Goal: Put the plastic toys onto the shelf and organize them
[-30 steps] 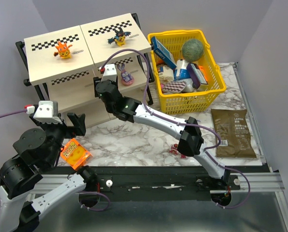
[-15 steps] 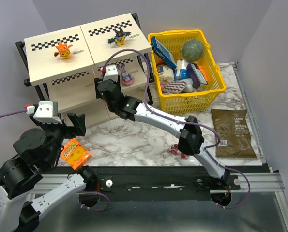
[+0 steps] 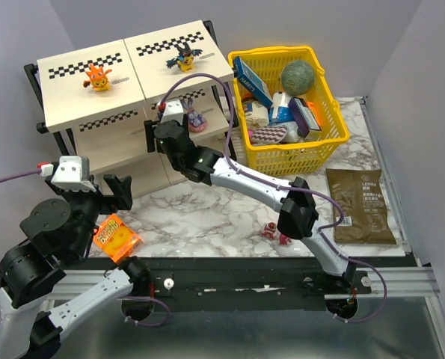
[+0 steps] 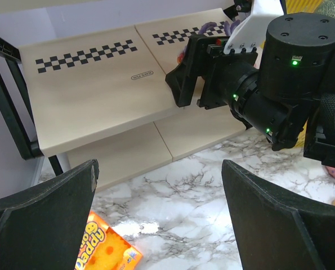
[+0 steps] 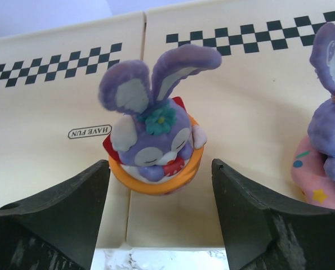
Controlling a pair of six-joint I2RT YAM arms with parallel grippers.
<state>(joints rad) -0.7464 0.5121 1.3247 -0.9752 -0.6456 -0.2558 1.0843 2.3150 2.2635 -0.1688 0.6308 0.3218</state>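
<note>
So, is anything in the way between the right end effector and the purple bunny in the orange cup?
Nothing visible. The purple bunny stands on the shelf between the open fingers of the right end effector; the second bunny sits apart, off to the side.

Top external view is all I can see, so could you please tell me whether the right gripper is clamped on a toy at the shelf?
Observer: No; the right wrist view shows the right gripper open, with a purple bunny in an orange ring standing upright on the shelf between its fingers.
Operator: Thank you. Is anything beside it?
Observer: A second purple bunny, on a pink ring, stands to its right on the same tier.
Operator: And the left gripper, please?
Observer: Open and empty above the marble table.
</note>
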